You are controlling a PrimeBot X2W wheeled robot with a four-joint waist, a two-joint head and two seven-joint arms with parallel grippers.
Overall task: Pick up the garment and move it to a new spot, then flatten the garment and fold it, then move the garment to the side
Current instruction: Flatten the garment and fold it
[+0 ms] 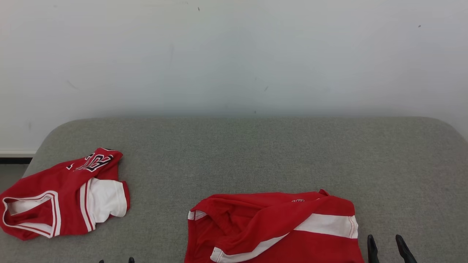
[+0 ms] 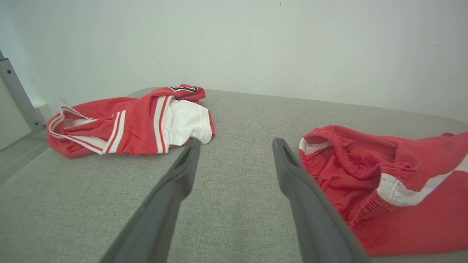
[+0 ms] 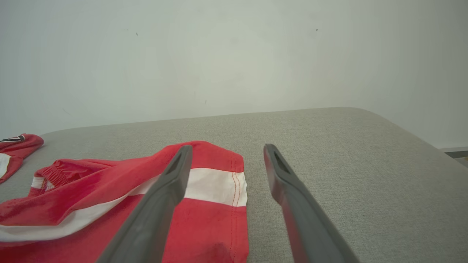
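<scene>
Both spread empty, left gripper (image 1: 116,260) and right gripper (image 1: 384,238) flank the crumpled garment (image 1: 278,226).

- Seemingly a bare test room or lab
- Grey fabric-covered surface (image 1: 256,153) with rounded corners stands against a plain, scuffed white wall (image 1: 234,54)
- Grey metal post (image 2: 16,95) stands at one side

2 garments lie on the worktop (image 1: 256,153), well apart: the jersey (image 1: 65,193) at its left edge, the shorts (image 1: 274,226) front and middle. The right tool (image 1: 385,240) stands just right of the shorts. The left tool (image 1: 115,260) is at the front, between both. A wall (image 1: 234,54) rises behind.
</scene>
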